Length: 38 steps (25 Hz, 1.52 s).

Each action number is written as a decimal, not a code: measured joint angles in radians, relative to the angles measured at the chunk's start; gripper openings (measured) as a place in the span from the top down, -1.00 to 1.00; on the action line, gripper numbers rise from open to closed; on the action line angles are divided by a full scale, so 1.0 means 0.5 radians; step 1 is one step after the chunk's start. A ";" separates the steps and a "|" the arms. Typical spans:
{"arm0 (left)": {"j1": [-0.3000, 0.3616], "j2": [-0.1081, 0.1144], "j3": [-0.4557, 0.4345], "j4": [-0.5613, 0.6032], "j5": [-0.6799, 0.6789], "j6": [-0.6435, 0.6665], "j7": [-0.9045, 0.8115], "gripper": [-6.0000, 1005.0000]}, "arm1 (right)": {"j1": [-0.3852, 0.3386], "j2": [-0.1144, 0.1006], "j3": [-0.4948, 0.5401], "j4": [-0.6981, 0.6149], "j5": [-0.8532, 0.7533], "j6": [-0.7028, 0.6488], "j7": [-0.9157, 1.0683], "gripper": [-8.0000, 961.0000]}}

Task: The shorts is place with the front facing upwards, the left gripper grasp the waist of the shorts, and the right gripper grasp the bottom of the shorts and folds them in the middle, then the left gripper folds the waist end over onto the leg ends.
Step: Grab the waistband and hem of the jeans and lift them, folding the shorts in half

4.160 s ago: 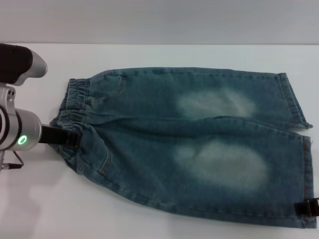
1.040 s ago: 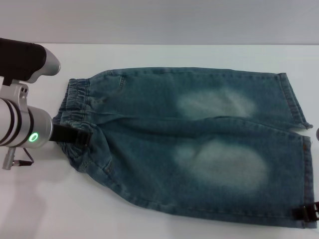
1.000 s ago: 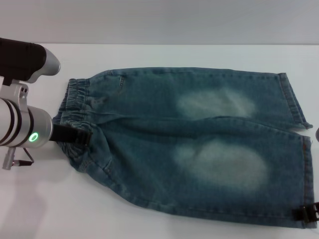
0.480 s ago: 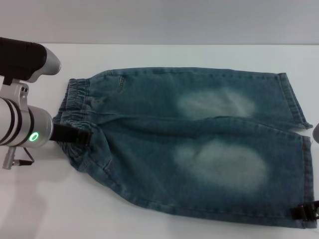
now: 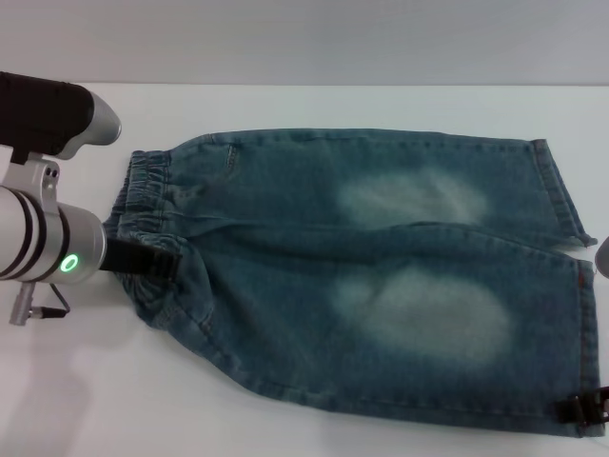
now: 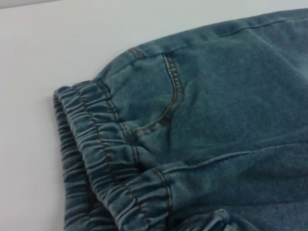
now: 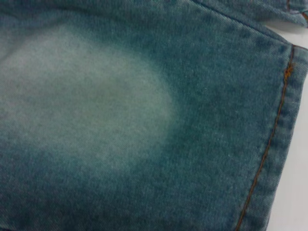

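Note:
The blue-green denim shorts [image 5: 362, 276] lie flat on the white table, with pale faded patches on both legs. The waist of the shorts [image 5: 143, 190] is at the left and the leg ends [image 5: 561, 190] at the right. My left gripper [image 5: 152, 260] reaches in from the left on its silver arm and is shut on the bunched nearer part of the waist. My right gripper [image 5: 582, 409] shows only as a black piece lying over the near right hem corner, part open. The left wrist view shows the gathered waist [image 6: 96, 163] and a pocket seam. In the right wrist view the stitched hem [image 7: 279, 120] appears beside a faded patch.
The white table [image 5: 95, 400] extends around the shorts, with bare surface at the near left and along the back. A rounded bit of my right arm [image 5: 603, 253] peeks in at the right edge. A grey wall runs behind the table.
My left arm has pushed a little further right, bunching the nearer waist. The right gripper has moved slightly down at the hem corner.

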 joint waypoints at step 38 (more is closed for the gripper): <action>0.022 0.000 0.021 -0.034 -0.008 0.044 -0.028 0.80 | 0.016 0.000 -0.029 0.152 0.003 -0.230 -0.122 0.99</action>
